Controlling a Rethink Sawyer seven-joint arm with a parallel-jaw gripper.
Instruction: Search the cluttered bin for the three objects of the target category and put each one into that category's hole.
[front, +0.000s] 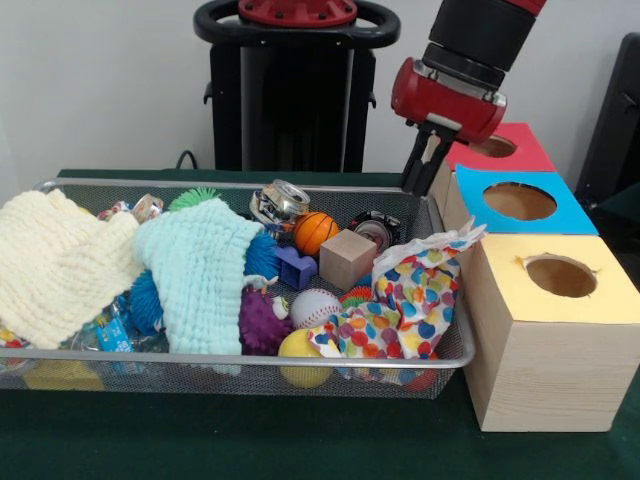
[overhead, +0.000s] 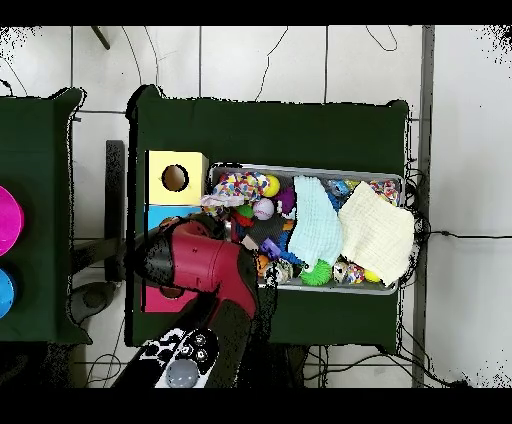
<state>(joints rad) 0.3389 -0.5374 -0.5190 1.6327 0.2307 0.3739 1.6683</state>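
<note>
- The silver wire-mesh bin lies below the gripper and to its left in the front view, crammed with clutter.
- Three pale wooden boxes stand in a row: the red-topped box just behind the gripper, the blue-topped box just beside and below it, the yellow-topped box nearest the camera, each with a round hole.
- A cream knitted cloth and a mint green knitted cloth cover the end of the bin farthest from the gripper.
- A polka-dot fabric piece is heaped under the gripper's side of the bin.
- The robot's black two-fingered gripper hangs over the bin's corner, empty, fingers slightly apart.
- Balls lie well below and left of it: an orange basketball, a white baseball, a yellow ball.
</note>
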